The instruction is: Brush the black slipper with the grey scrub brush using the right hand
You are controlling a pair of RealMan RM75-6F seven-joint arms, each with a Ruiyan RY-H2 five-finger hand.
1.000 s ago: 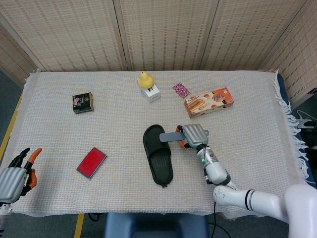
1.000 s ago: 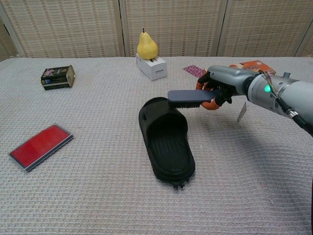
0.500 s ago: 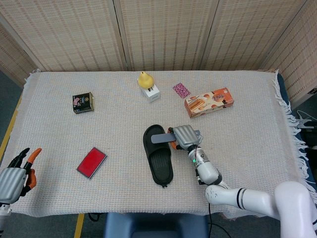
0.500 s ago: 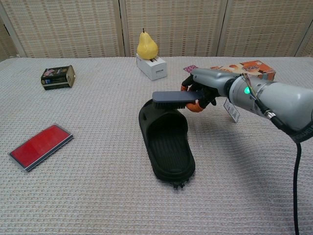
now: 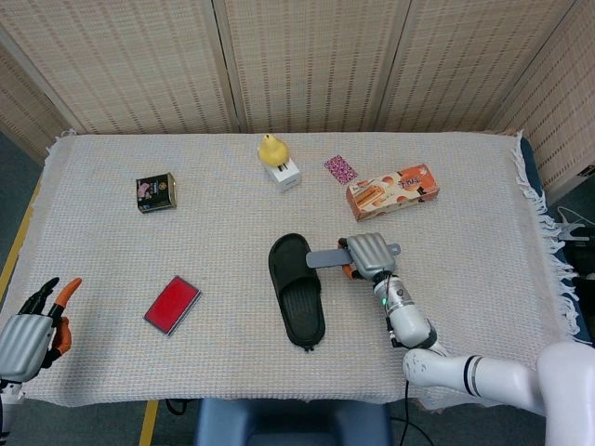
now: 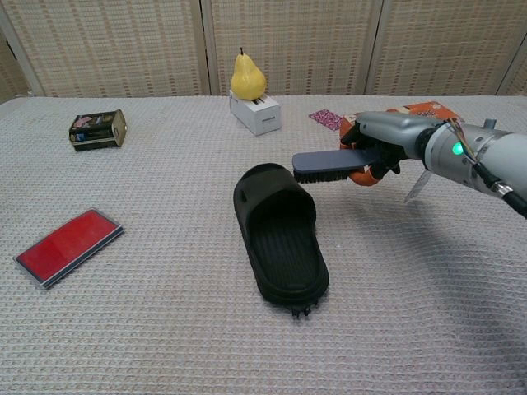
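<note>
Grey right hand (image 6: pixel 380 141) w/ orange-black fingers, green LED, white arm.

Table (image 5: pixel 483 186) covered with a beige woven cloth (image 5: pixel 112 251), fringed at the edges. On it: black slipper (image 5: pixel 297 290) mid-front, red flat case (image 5: pixel 172 304) front-left, small dark tin (image 5: pixel 156 192) back-left, white box (image 5: pixel 284 174) with a yellow pear (image 5: pixel 271 149) on top, patterned packet (image 5: pixel 340 168), orange carton (image 5: pixel 392 191) back-right.
</note>
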